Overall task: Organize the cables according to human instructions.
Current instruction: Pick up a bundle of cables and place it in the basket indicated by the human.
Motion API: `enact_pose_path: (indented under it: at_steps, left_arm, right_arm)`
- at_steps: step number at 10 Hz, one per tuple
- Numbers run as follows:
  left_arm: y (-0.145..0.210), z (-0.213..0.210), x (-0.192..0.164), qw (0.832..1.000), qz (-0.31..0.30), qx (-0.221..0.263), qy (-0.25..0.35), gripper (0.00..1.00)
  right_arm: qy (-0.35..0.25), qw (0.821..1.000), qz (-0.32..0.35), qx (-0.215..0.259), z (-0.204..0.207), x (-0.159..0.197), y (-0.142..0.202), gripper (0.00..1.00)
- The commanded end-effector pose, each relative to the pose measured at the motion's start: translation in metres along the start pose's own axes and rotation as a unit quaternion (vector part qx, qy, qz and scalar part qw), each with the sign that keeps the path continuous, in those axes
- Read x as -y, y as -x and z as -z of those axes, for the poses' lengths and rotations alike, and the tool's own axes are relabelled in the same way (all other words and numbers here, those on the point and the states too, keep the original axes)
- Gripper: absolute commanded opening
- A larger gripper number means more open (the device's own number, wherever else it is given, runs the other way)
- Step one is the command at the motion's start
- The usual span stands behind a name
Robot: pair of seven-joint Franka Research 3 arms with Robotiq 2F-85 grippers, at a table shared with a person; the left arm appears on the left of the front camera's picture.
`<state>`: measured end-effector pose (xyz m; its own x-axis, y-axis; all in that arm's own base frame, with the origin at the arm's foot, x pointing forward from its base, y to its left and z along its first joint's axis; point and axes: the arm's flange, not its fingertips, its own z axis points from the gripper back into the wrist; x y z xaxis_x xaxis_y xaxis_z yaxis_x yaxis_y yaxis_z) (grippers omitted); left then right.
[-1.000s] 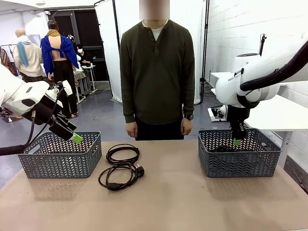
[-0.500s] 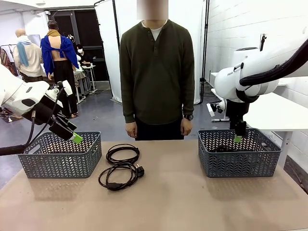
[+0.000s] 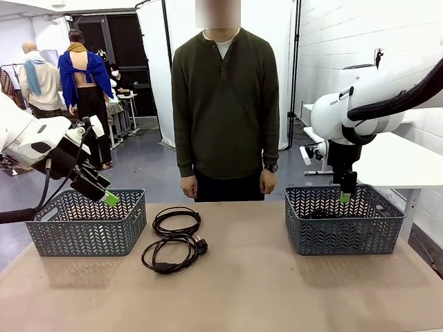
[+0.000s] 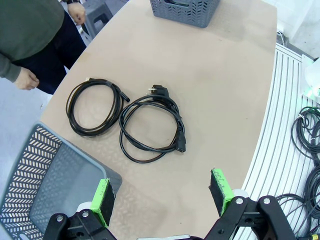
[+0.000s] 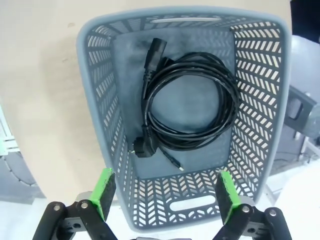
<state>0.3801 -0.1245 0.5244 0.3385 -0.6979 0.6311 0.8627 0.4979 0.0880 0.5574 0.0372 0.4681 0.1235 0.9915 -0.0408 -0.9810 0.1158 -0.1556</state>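
Note:
Two black coiled cables lie on the table between the baskets: a thin one (image 3: 176, 221) (image 4: 95, 106) farther back and one with chunky plugs (image 3: 172, 253) (image 4: 150, 127) in front of it. More coiled black cable (image 5: 192, 107) with plug ends rests on the floor of the right basket (image 3: 342, 228) (image 5: 185, 12). My right gripper (image 3: 344, 197) (image 5: 166, 175) hangs open just above that basket, holding nothing. Over the left basket (image 3: 86, 225) (image 4: 40, 170), my left gripper (image 3: 105, 194) (image 4: 160, 179) is open and tilted toward the table cables.
A person stands at the far side of the table, both hands down at the sides (image 3: 189, 185). The right basket also shows far off in the left wrist view (image 4: 185, 10). Bare tabletop (image 3: 263, 290) stretches across the near half. More cables lie on the floor beyond the table's edge (image 4: 310, 135).
My right gripper has risen a little over the right basket. The left arm, the person and the two table cables have not moved.

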Motion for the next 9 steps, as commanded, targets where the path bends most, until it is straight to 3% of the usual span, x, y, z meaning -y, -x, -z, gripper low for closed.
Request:
enact_pose_path:
  at_steps: [1, 2, 4, 7, 9]
  left_arm:
    - [0.003, 0.001, -0.002, 1.000, 0.002, 0.007, 0.008, 1.00]
    - [0.003, 0.001, -0.002, 1.000, 0.002, 0.007, 0.008, 1.00]
    - [0.003, 0.001, -0.002, 1.000, 0.002, 0.007, 0.008, 1.00]
    - [0.003, 0.001, -0.002, 1.000, 0.002, 0.007, 0.008, 1.00]
    - [0.003, 0.001, -0.002, 1.000, 0.002, 0.007, 0.008, 1.00]
  right_arm:
    - [-0.002, 1.000, -0.003, 0.000, 0.002, 0.000, -0.003, 1.00]
    - [0.000, 1.000, 0.000, 0.000, 0.000, 0.000, 0.000, 1.00]
    - [-0.019, 0.997, 0.070, 0.018, -0.025, -0.012, -0.007, 1.00]
    - [-0.014, 0.992, 0.124, 0.026, -0.058, -0.051, -0.017, 1.00]
    - [-0.007, 0.983, 0.169, 0.070, -0.073, -0.077, -0.021, 1.00]
